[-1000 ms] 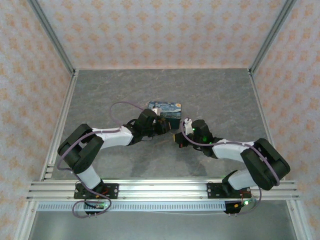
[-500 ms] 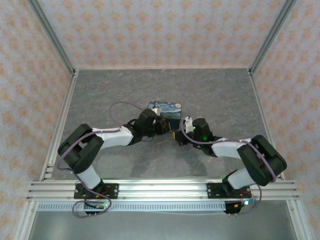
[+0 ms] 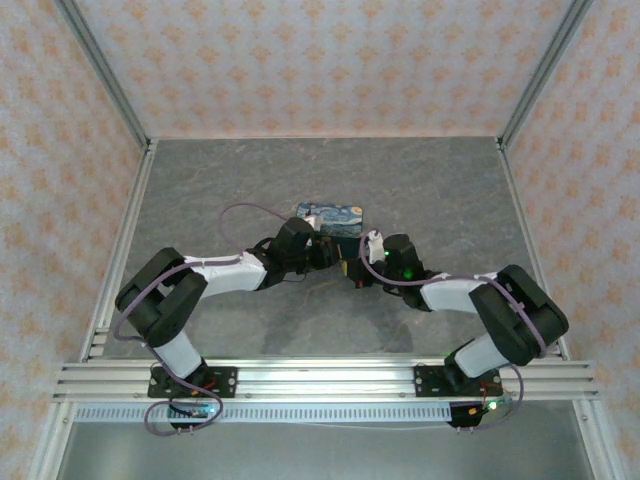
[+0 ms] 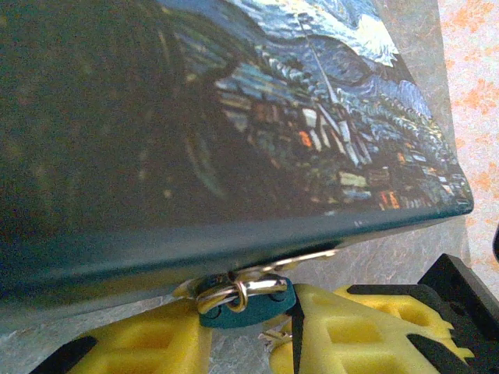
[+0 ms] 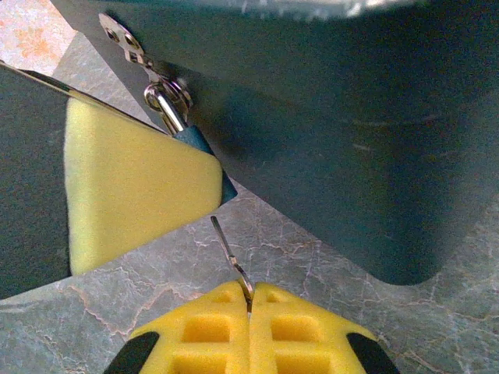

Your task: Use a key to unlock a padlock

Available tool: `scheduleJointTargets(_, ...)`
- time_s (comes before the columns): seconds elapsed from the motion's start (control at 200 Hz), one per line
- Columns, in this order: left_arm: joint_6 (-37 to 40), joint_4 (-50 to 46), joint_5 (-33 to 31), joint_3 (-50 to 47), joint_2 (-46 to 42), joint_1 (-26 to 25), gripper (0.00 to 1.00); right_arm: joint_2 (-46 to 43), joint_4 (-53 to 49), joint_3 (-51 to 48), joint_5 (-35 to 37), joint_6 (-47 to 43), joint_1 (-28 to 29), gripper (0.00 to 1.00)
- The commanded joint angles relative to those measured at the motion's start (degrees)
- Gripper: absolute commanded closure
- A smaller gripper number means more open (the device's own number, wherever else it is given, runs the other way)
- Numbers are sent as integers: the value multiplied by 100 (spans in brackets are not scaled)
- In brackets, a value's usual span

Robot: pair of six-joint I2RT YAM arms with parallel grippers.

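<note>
Padlock: one, clamped in left gripper
Key: one, pinched by right gripper, padlock just ahead
Tin: one

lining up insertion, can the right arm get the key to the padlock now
Probably yes: the right gripper pinches the key, tip aimed across bare table at the padlock, whose blue corner shows, though the left gripper covers most of it.

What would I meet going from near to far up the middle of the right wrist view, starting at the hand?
The right hand, shut on the key → the key → the padlock, blue body then silver shackle → the hasp on the tin.
</note>
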Motion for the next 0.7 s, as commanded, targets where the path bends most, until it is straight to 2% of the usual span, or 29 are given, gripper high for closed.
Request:
scheduleJointTargets(0.0,-31,67,54,186,-60,11,68,75,295,147,-79,43,-36,100)
scheduleJointTargets(0.696,-68,62,79,204,-63,10,68,37,685,-17,149,217,-64,100)
